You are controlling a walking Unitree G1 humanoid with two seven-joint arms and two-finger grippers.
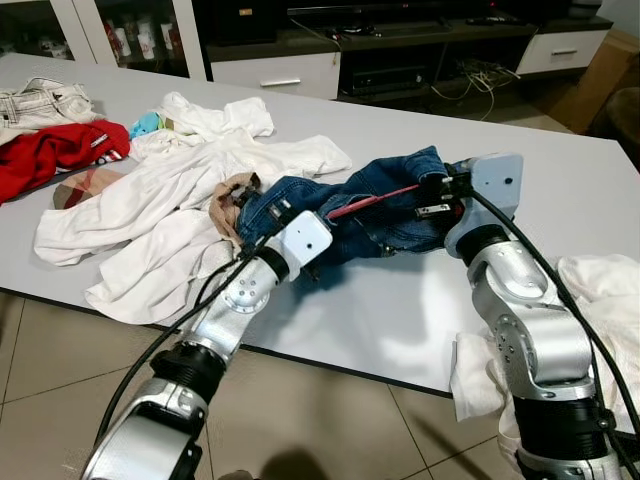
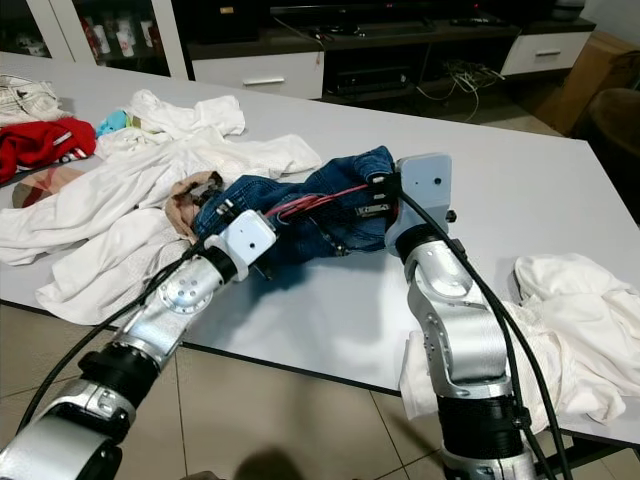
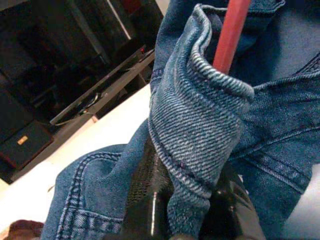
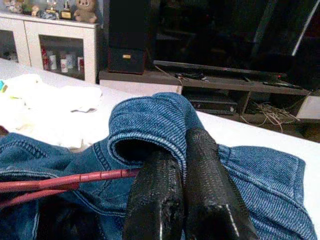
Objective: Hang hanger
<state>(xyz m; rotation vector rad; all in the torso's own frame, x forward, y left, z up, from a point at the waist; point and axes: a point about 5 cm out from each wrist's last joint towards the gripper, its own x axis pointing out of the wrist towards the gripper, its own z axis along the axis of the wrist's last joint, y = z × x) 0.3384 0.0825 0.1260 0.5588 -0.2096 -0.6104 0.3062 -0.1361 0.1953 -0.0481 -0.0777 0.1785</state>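
**Above the table, denim and hanger in both pincers**

Above the grey table [image 1: 590, 190], the blue denim garment [image 1: 375, 205] is held bunched, just right of the heap of white clothes [image 1: 170, 200]. A red hanger [image 1: 368, 203] runs through the denim, its thin rod showing among the folds. The left pincer [image 3: 187, 220] is clamped on a rolled denim edge at the end of the garment nearest the white heap, the red rod just beyond it. The right pincer [image 4: 182, 200] is pinched narrow on a denim fold at the far end from that heap. Judging by this, the hanger is partly threaded; seating the garment and hanging it remain.
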